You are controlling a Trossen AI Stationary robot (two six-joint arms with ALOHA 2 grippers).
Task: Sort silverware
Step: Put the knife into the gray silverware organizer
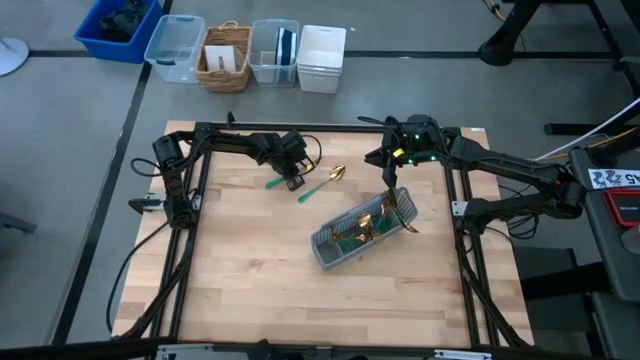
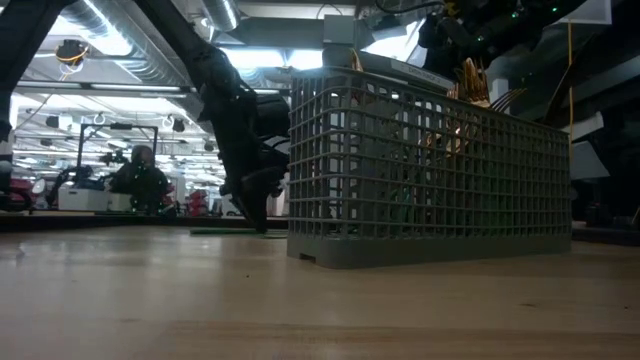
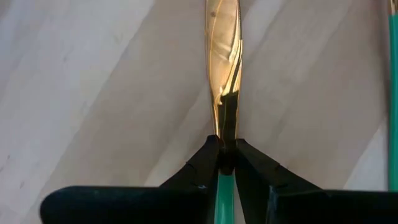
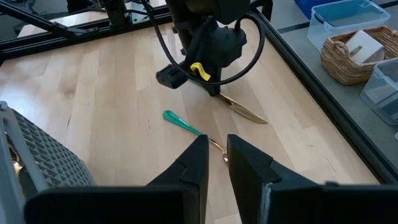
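My left gripper [image 1: 295,172] stands at the table's far left, shut on a knife [image 4: 245,112] with a gold blade [image 3: 225,62] and a teal handle [image 1: 275,184]. A teal-handled spoon [image 1: 322,183] lies flat on the wood just right of it. The grey slotted caddy [image 1: 345,245] sits right of centre with several gold-headed pieces of silverware [image 1: 375,215] sticking up from it. My right gripper [image 1: 385,165] hovers above the caddy's far end. A narrow gap shows between its fingers [image 4: 216,158], with nothing in it. My left gripper pinches the knife between its two fingers where the gold blade meets the teal handle [image 3: 227,134]. The fingers come steeply from above and lie across the knife. The blade slants away toward the far edge, its tip [image 4: 264,121] at or just above the wood.
Dark frame rails [image 1: 200,200] run around the wooden table. Beyond the far edge stand a blue bin [image 1: 118,25], clear tubs [image 1: 175,45], a wicker basket [image 1: 225,55] and a white container [image 1: 322,58]. Bare wood [image 1: 250,280] fills the near left.
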